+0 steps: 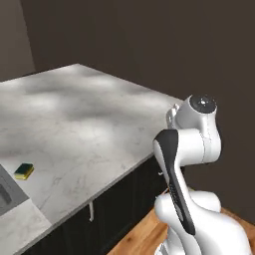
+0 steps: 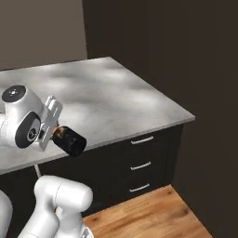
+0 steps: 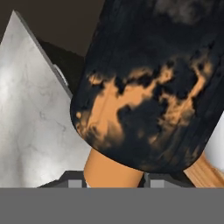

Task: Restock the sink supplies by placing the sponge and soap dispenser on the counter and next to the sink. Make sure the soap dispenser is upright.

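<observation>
Glossy white arm [image 1: 191, 149] (rounded shells), dark joints

marbled grey-white counter [image 1: 84, 119], sponge [image 1: 24, 171] lying beside sink [image 1: 6, 195]

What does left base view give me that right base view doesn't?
Left base: the sponge lying on the counter beside the sink corner. Right base: the gripper shut on the soap dispenser, which lies tilted sideways in front of the counter edge, plus the drawer fronts. Both: the marbled counter and the arm.
</observation>
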Tool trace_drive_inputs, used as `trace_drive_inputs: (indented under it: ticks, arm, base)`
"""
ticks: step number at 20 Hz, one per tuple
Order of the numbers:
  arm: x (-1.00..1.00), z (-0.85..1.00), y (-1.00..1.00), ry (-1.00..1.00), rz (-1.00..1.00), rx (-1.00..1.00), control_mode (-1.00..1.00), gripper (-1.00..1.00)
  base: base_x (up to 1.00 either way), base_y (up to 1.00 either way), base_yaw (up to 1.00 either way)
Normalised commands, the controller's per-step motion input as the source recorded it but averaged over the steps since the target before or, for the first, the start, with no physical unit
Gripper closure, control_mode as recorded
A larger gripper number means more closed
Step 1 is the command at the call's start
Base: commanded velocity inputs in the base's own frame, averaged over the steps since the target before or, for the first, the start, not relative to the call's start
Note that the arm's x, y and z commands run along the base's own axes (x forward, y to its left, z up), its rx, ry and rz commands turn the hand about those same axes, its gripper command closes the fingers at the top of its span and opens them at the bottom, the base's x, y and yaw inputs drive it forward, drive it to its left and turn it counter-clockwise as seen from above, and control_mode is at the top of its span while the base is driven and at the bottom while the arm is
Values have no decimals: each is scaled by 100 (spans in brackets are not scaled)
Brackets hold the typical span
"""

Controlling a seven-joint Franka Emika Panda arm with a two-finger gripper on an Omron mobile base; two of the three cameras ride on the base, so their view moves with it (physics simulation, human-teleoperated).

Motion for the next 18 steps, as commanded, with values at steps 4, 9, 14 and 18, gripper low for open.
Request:
trace_drive_inputs:
  ticks: [4, 9, 14, 18]
  arm:
    - [0, 0, 0, 0, 0, 0, 100, 100]
    - [0, 0, 0, 0, 0, 0, 100, 100]
    - [0, 0, 0, 0, 0, 0, 100, 100]
    - [0, 0, 0, 0, 0, 0, 100, 100]
  base:
    - [-30, 0, 62]
    - [18, 19, 59]
    - [11, 55, 51]
    - [37, 50, 38]
